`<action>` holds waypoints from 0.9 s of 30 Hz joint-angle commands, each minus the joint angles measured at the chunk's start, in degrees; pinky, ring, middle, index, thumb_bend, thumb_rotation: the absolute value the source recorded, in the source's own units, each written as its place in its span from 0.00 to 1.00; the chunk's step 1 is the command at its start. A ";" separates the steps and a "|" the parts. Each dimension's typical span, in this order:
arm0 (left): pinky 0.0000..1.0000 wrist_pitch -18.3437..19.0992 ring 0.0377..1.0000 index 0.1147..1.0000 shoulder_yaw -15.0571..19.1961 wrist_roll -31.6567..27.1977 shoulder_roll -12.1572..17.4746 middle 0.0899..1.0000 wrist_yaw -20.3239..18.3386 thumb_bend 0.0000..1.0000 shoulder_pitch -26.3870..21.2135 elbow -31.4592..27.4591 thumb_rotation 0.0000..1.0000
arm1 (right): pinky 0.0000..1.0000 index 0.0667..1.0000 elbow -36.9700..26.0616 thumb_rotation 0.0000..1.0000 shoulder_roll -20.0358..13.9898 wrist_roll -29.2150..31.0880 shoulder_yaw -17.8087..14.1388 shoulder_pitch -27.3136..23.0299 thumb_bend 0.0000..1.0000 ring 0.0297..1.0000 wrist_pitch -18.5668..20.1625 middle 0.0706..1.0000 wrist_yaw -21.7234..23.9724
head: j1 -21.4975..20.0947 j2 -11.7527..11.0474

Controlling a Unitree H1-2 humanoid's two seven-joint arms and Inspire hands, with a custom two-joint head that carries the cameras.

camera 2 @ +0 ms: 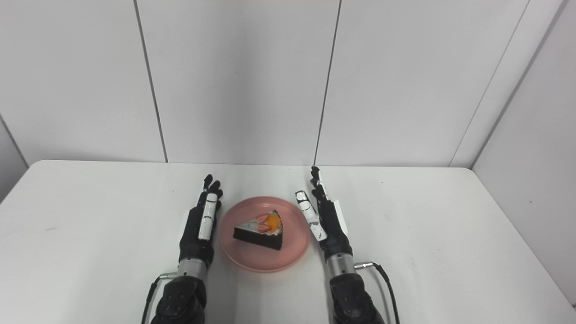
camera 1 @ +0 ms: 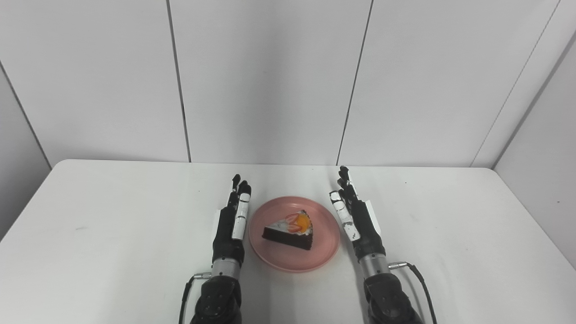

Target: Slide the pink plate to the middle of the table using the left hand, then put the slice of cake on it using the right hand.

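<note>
Left eye view shows me the slice of cake [camera 1: 289, 231] already lying on the pink plate [camera 1: 324, 252], a little behind the plate's centre, and the plate sits about mid-bench with nothing else on it. My left hand [camera 1: 231, 225] stands just beside the plate's left rim and my right hand [camera 1: 357, 220] just beside its right rim, both released with fingers straight and holding nothing, though I cannot quite tell whether either touches the rim. I judge the main risk is a careless withdrawal clipping the rim and shoving the plate off centre across the white bench [camera 1: 112, 225].
</note>
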 commanded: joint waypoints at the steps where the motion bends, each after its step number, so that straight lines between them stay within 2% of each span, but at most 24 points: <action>1: 0.99 3.05 0.97 1.00 0.04 -0.65 0.35 0.98 0.10 0.61 1.53 0.51 0.94 | 0.95 1.00 1.07 1.00 0.66 2.39 -0.62 2.19 0.71 0.97 1.64 1.00 1.68 | 0.07 0.07; 2: 1.00 2.95 0.97 1.00 0.02 -0.63 0.41 0.98 0.08 0.61 1.59 0.41 0.94 | 0.97 1.00 0.78 1.00 1.10 4.01 -1.43 2.15 0.77 0.98 3.11 1.00 2.21 | -0.01 0.05; 5: 1.00 2.66 0.97 1.00 -0.09 -0.56 0.53 0.97 -0.06 0.61 1.84 -0.05 0.93 | 0.99 1.00 0.46 1.00 2.03 7.55 -3.45 1.90 0.83 0.98 6.04 1.00 3.41 | -0.03 -0.01; 11: 1.00 2.92 0.97 1.00 -0.39 -0.53 0.93 0.97 -0.29 0.62 2.52 -1.73 0.94 | 1.00 0.99 -2.72 1.00 2.55 9.85 -4.09 2.52 0.83 0.98 9.69 0.99 4.74 | -0.19 -0.55; 18: 0.99 12.83 0.98 1.00 1.65 -6.92 0.13 0.98 -2.59 0.69 4.91 -12.76 0.93 | 0.95 0.96 -7.64 1.00 3.78 10.62 -4.63 3.78 0.79 0.96 13.66 0.98 3.87 | -0.90 -2.04; 24: 0.99 17.76 0.97 1.00 1.37 -8.63 0.25 0.98 -2.69 0.69 7.64 -21.79 0.93 | 0.97 0.96 -13.60 1.00 3.78 8.69 -3.72 5.66 0.77 0.97 15.94 0.98 3.47 | -1.50 -1.99; 27: 0.98 19.34 0.97 1.00 1.17 -9.25 0.43 0.97 -3.07 0.69 9.12 -25.39 0.92 | 0.97 0.94 -16.74 1.00 3.43 7.06 -3.25 7.07 0.76 0.97 15.72 0.98 3.02 | -1.29 -2.57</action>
